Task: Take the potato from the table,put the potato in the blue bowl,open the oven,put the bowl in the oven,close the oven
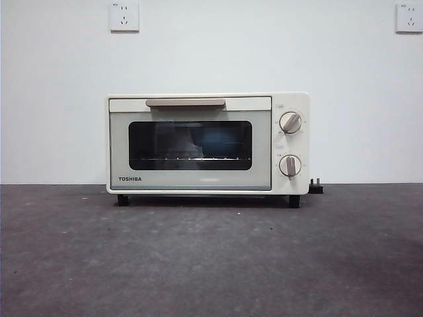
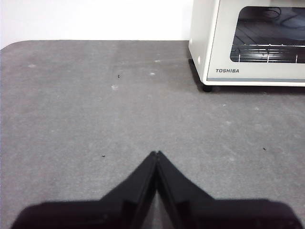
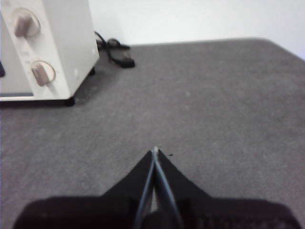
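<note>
One oven [image 1: 208, 143] with two knobs [image 1: 290, 122] stands shut on the table [image 1: 211, 257]. The left gripper [image 2: 157, 153] and right gripper [image 3: 155, 150] both have jaws pressed together, holding nothing.

A plain white wall [image 1: 211, 53] fills the upper half of the frame, with a white socket [image 1: 124, 16] upper left and another socket [image 1: 409, 17] upper right
</note>
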Tool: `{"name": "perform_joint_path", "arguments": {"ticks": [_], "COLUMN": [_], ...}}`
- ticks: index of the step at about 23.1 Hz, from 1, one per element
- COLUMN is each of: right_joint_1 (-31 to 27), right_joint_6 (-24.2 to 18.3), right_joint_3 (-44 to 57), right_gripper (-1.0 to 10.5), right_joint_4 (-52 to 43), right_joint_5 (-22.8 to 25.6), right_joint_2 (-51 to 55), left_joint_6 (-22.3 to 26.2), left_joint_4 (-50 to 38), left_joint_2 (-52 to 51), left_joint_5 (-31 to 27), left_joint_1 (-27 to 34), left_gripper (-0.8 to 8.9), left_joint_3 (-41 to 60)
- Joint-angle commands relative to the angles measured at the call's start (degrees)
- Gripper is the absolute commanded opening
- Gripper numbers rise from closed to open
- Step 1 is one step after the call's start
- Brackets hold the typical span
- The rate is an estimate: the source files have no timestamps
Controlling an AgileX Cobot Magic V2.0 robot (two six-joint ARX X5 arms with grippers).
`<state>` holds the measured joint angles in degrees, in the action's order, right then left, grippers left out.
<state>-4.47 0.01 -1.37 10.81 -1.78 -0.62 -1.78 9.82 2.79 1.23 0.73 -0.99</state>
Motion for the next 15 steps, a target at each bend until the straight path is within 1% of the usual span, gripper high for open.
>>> {"name": "perform_joint_path", "arguments": {"ticks": [1,6,15], "right_joint_1": [0.72,3.56,3.69], "right_joint_6": [0.15,0.46,0.33], "right_joint_3": [0.59,0.59,0.59], "right_gripper": [0.0,0.0,0.0], "right_joint_4": [-0.09,0.11,0.11], "right_joint_5": [0.17,2.78,3.26], "right_joint_2": [0.2,0.2,0.2], "left_joint_6": [-0.42,-0.39,-0.42], "left_joint_4": [-0.39,-0.35,-0.35], "left_joint_2": [0.07,0.28,0.37], "left_joint_5": [0.28,0.26,0.26], "left_joint_1": [0.2,0.2,0.2], "left_gripper": [-0.04,-0.04,-0.04], "left_joint_3": [0.57,0.57,0.57]}}
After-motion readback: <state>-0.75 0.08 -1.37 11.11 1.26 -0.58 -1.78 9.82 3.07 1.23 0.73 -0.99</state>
